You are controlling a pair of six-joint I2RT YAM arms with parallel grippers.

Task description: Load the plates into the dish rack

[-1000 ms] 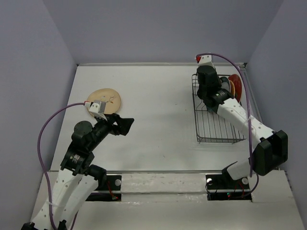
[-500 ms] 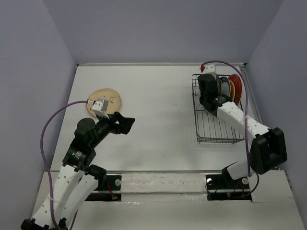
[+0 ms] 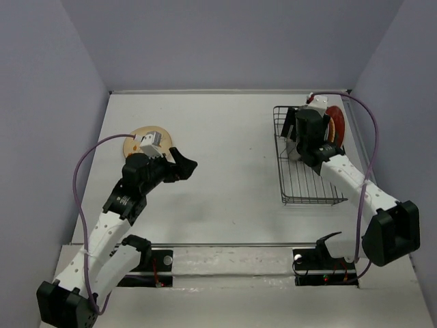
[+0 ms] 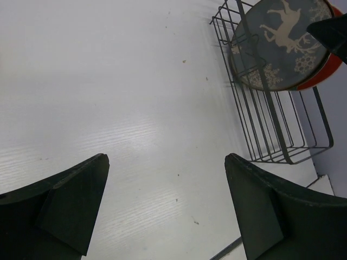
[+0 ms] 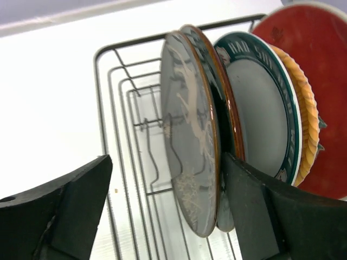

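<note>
- Over on the right we have the rectangular black wire dish rack. Its long axis runs near to far along the right side of the white table.
- Five plates stand on edge in the rack's far end, packed in a row from left to right, faces turned left.
- Leftmost, we see the round grey plate with the pale deer. Just behind it is the glossy teal-blue plate with a brown edge.
- Then come the white plate with a teal rim, the scalloped orange plate and the big red plate at the right end.
- The right gripper hangs at that row with its jaws spread wide.
- The grey deer plate stands in the gap, close against the finger on the right of the wrist view and apart from the other one.
- Whether that finger touches a plate we cannot tell, but nothing is clamped.
- Across the table, the round cream plate lies flat at the far left, partly hidden under the left arm's wrist.
- The left gripper sits just to the right and near side of the cream plate, pointing towards the rack.
- Its jaws are wide apart, we see only bare table between them, and it holds nothing.
</note>
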